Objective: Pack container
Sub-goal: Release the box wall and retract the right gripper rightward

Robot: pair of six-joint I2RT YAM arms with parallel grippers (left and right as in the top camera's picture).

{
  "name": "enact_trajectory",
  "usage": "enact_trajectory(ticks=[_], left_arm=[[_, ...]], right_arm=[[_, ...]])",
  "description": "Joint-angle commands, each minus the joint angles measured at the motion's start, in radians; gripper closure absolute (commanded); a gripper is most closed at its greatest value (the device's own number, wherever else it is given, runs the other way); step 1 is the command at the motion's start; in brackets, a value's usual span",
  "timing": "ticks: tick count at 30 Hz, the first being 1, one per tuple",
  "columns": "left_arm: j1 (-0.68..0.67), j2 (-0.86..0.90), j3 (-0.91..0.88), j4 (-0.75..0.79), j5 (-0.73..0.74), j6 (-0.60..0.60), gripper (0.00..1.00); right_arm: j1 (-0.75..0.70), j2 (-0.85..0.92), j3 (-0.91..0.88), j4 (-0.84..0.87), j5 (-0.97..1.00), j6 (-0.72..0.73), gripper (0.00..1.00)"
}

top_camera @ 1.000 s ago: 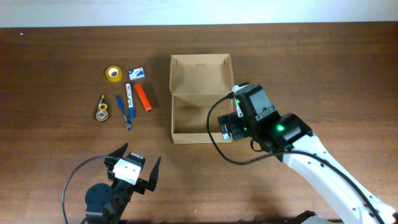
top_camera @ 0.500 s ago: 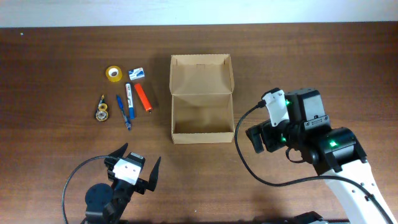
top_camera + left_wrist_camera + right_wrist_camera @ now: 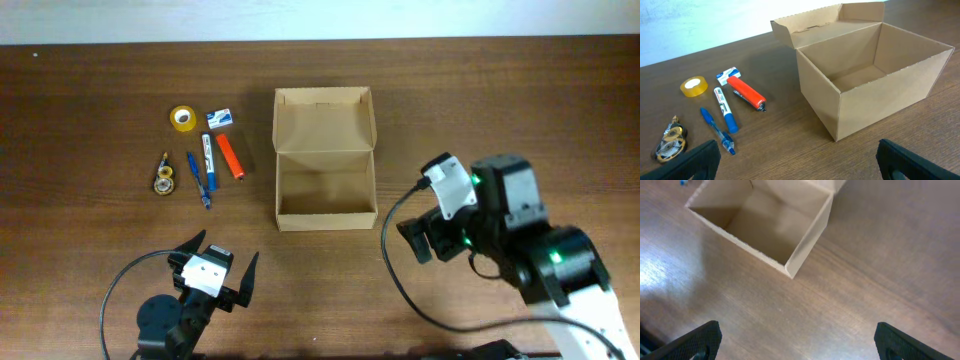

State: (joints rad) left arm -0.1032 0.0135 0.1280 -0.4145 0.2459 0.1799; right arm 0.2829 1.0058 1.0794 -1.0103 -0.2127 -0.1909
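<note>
Box (image 3: 325,185) sitting open at frame centre, lid back, empty – nothing packed yet. Tape roll (image 3: 182,118) and pens (image 3: 208,160) lying upper left, all waiting to go in. Left gripper (image 3: 222,262) hovering lower left, well apart from box, fingers spread, empty; right gripper (image 3: 797,342) hanging near box's lower right corner, fingers likewise spread

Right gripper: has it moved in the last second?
Yes. Overhead, the right gripper has backed off the container and its right wall, out over the table toward the near edge.
</note>
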Motion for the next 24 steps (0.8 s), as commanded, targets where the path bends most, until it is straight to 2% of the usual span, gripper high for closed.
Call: enact_trajectory(ticks=[1, 6, 11, 24], left_arm=[[0.008, -0.008, -0.005, 0.003, -0.007, 0.016, 0.01], [0.008, -0.008, -0.005, 0.003, -0.007, 0.016, 0.01], [0.008, -0.008, -0.005, 0.003, -0.007, 0.016, 0.01], [0.008, -0.008, -0.005, 0.003, -0.007, 0.016, 0.0]], right_arm=[[-0.006, -0.075, -0.061, 0.024, -0.023, -0.037, 0.01], [-0.006, -0.169, -0.16, 0.084, -0.047, -0.033, 0.01], [-0.006, -0.217, -0.172, 0.096, -0.041, -0.034, 0.01], [-0.006, -0.138, -0.172, 0.091, -0.042, -0.034, 0.01]])
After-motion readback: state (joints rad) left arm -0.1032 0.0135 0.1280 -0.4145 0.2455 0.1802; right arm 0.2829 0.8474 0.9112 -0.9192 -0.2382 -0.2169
